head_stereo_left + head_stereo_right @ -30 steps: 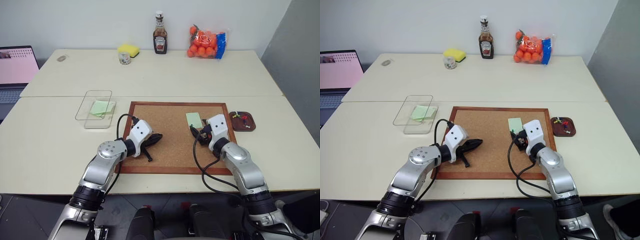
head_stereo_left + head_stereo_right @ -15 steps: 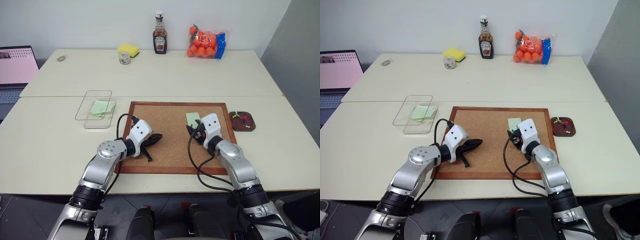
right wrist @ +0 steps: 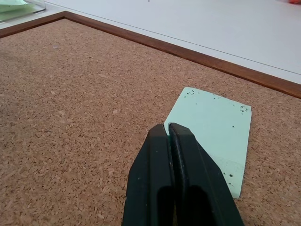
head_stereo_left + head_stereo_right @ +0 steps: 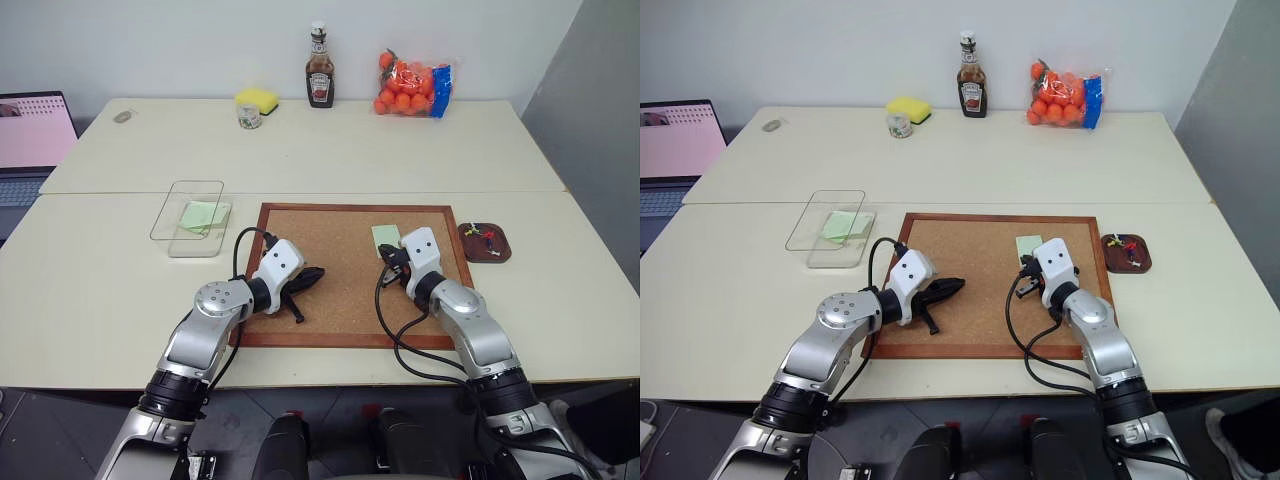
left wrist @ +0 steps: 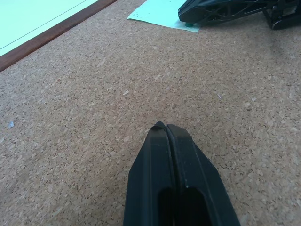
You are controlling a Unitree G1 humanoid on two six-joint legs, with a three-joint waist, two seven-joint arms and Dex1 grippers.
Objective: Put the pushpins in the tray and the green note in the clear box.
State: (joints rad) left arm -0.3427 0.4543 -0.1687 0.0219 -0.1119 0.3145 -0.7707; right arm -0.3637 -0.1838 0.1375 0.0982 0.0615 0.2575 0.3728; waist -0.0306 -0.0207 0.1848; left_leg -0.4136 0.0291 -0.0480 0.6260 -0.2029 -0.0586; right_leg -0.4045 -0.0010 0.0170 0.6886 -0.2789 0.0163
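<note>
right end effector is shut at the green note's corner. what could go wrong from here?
1. The right end effector is shut at the corner of the green note, where a green pin sits under its tips. Whether it grips the pin is unclear, so a lift may come up empty.
2. If paper is pinched too, the note could tear or drag across the corkboard.
3. The tray is small and low-rimmed, so a released pin might bounce out.

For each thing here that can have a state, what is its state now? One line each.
left claw: shut, empty, over the corkboard.
right claw: shut, tips at the green note's near edge.
green note: flat on the corkboard, a dark green pushpin at its edge.
clear box: open, a lime-green note inside.
tray: holds pushpins.
laptop: screen lit.
</note>
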